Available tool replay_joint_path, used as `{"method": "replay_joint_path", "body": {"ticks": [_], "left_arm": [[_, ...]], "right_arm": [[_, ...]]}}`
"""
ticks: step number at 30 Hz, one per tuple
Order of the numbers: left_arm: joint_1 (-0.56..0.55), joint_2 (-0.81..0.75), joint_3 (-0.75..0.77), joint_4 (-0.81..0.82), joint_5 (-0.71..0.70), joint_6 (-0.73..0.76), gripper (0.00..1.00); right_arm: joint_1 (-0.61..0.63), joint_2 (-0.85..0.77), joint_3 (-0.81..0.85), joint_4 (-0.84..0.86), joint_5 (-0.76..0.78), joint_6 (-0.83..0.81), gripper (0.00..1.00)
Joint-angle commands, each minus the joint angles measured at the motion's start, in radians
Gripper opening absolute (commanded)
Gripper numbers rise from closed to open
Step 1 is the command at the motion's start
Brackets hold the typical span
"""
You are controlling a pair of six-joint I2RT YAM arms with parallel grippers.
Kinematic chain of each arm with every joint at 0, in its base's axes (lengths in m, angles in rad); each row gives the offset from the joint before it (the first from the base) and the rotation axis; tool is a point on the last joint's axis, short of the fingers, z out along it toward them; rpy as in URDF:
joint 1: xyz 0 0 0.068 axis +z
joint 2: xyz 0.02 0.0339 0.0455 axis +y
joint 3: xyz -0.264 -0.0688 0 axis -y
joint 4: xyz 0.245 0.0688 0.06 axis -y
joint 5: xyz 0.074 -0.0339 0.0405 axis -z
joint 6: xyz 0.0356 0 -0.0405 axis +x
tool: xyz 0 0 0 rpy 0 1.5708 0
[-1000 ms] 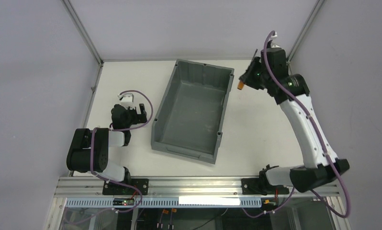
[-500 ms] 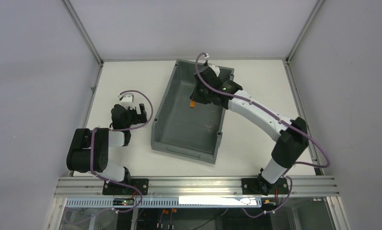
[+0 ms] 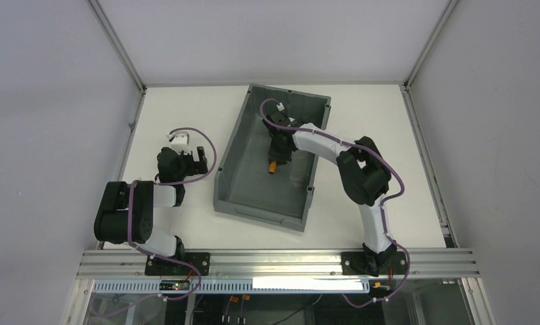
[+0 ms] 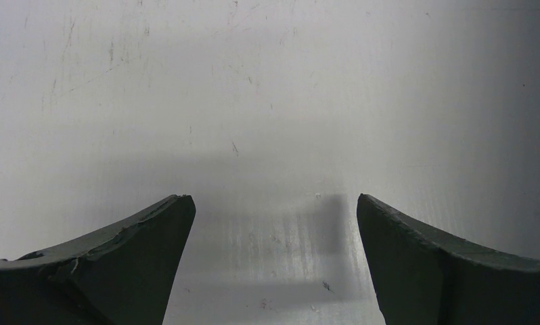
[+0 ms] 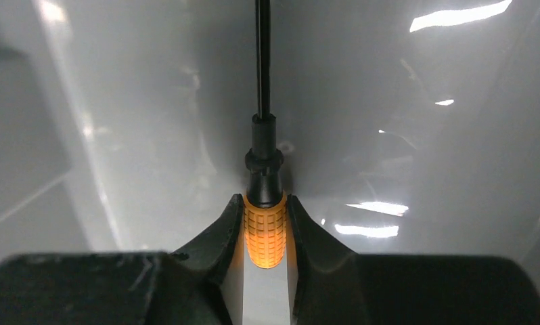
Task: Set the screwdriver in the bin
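In bin [image 3: 255,181], right hand [image 5: 264,200] pinches screwdriver [image 5: 264,240], seemingly aloft

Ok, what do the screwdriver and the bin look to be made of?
Screwdriver: orange handle looks like moulded plastic or rubber, gridded grip texture; thin black shaft probably coated metal. Bin: dark grey plastic, judging by ribbed moulded walls; glossy highlights on its floor.
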Motion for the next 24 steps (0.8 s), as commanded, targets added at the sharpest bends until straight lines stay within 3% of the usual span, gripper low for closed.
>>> {"method": "replay_joint_path", "body": {"ticks": [1, 7, 10, 12, 21, 24], "left_arm": [[-0.004, -0.001, 0.022, 0.026, -0.01, 0.007, 0.99], [-0.004, -0.001, 0.023, 0.027, -0.01, 0.007, 0.99], [-0.004, -0.001, 0.022, 0.026, -0.009, 0.007, 0.99], [-0.004, -0.001, 0.022, 0.027, -0.01, 0.007, 0.99], [-0.004, -0.001, 0.022, 0.027, -0.009, 0.007, 0.99], [-0.004, -0.001, 0.023, 0.027, -0.009, 0.007, 0.99]], "right_arm": [[-0.001, 0.024, 0.045, -0.033, -0.042, 0.015, 0.0], [-0.004, 0.037, -0.002, -0.008, -0.06, 0.028, 0.0], [-0.012, 0.048, 0.008, -0.03, -0.078, 0.028, 0.25], [-0.015, 0.049, 0.011, -0.037, -0.08, 0.025, 0.33], [-0.016, -0.005, 0.027, -0.045, -0.057, 0.009, 0.49], [-0.015, -0.035, 0.064, -0.073, -0.055, -0.018, 0.59]]}}
